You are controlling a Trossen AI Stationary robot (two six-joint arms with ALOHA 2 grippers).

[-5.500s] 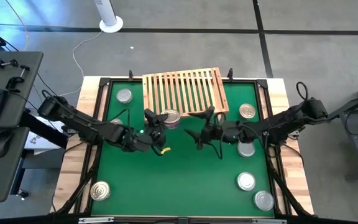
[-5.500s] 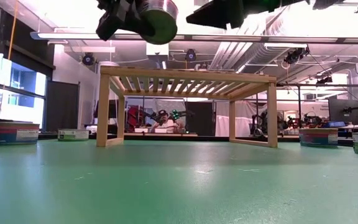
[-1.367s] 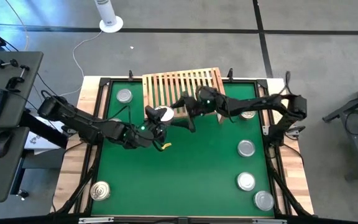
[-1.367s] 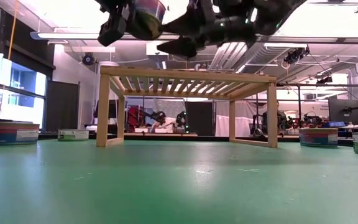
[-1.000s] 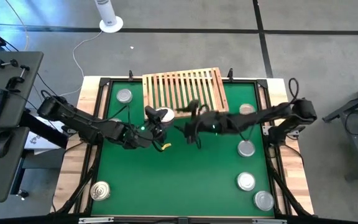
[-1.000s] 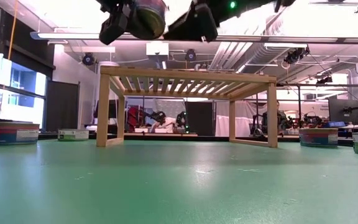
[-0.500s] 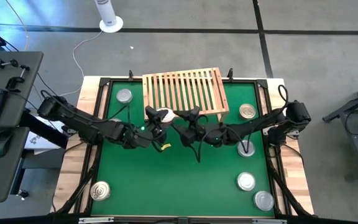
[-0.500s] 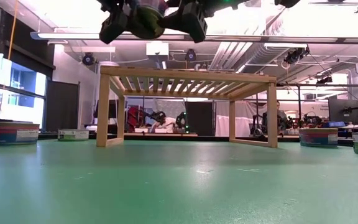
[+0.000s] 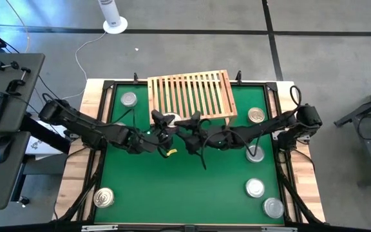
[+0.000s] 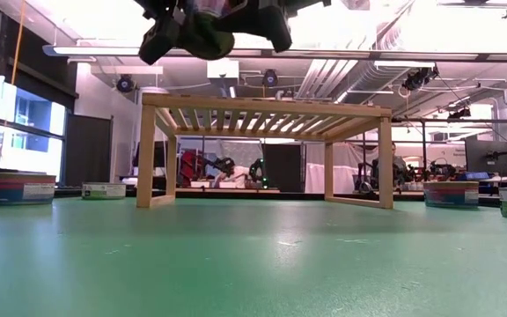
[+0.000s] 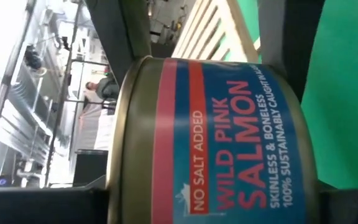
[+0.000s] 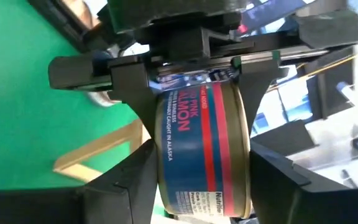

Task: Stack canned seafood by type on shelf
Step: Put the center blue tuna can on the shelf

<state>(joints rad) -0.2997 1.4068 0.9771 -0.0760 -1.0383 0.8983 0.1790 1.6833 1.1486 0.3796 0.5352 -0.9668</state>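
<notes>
1. L gripper (image 9: pixel 163 122) is shut on a tin (image 9: pixel 165 118), held up in the air just off the shelf's (image 9: pixel 189 93) near-left corner; its wrist view shows both fingers clamped on the tin's flat ends, the blue/red salmon label (image 11: pixel 229 137) between them
2. R gripper (image 9: pixel 189 122) sits right beside it, on the tin's right, fingers now closed on the same tin (image 12: pixel 204 149) too; looks like a handover, my guess
3. Key relation: tin is held upright, flat ends facing up and down, so R's and L's fingers both straddle the flat ends, above and below
4. Shelf is just behind the pair, top bare; R arm reaches in from the shelf's right, so prob better placed to set it down
5. Other tins well apart: far left (image 9: pixel 129 99), near left (image 9: pixel 104 197), far right (image 9: pixel 257 115), and a line down the right side (image 9: pixel 255 187)
</notes>
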